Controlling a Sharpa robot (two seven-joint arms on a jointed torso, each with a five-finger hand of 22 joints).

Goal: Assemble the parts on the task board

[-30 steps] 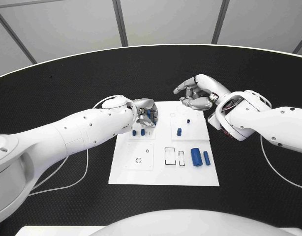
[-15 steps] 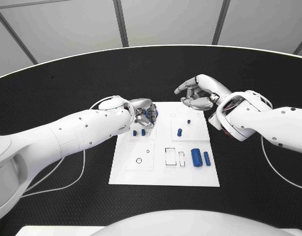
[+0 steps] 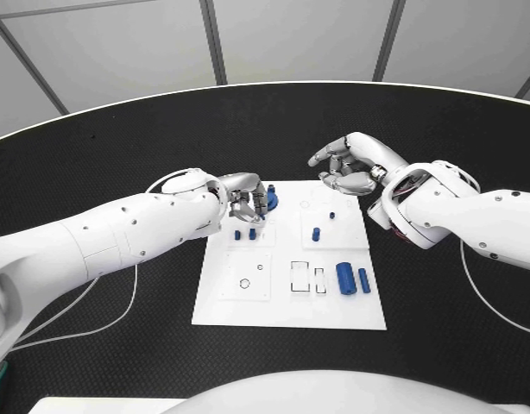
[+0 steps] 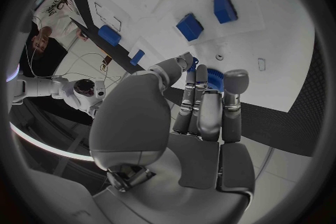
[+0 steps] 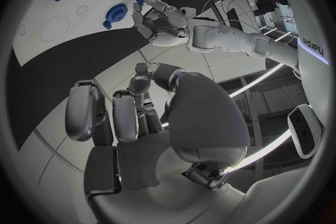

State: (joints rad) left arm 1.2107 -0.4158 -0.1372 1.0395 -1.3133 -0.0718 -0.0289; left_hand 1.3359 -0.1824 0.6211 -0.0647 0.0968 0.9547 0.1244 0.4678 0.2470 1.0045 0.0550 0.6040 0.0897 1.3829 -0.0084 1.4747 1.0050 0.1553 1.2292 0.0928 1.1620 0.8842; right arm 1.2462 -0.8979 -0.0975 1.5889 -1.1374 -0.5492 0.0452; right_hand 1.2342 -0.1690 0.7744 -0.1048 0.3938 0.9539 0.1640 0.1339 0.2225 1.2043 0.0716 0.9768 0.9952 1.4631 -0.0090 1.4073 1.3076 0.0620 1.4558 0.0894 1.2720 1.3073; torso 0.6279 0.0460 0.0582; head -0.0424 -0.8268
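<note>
Head view: the left hand (image 3: 242, 194) pinches a blue part (image 3: 271, 199) in its fingers over the task board's (image 3: 287, 306) far left corner; the right hand (image 3: 350, 164) hovers beyond the far edge, fingers curled, empty.

Lettering shows in both wrist views: on a person's shirt in the left one, and in the right one dark letters on the robot's white body, at the circle's rim, too curved and small to be read surely.

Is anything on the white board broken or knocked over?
Nothing stands out. The task board lies flat and whole on the table, the blue parts rest tidily on it, and the left hand holds one blue part over the board's far end.
</note>
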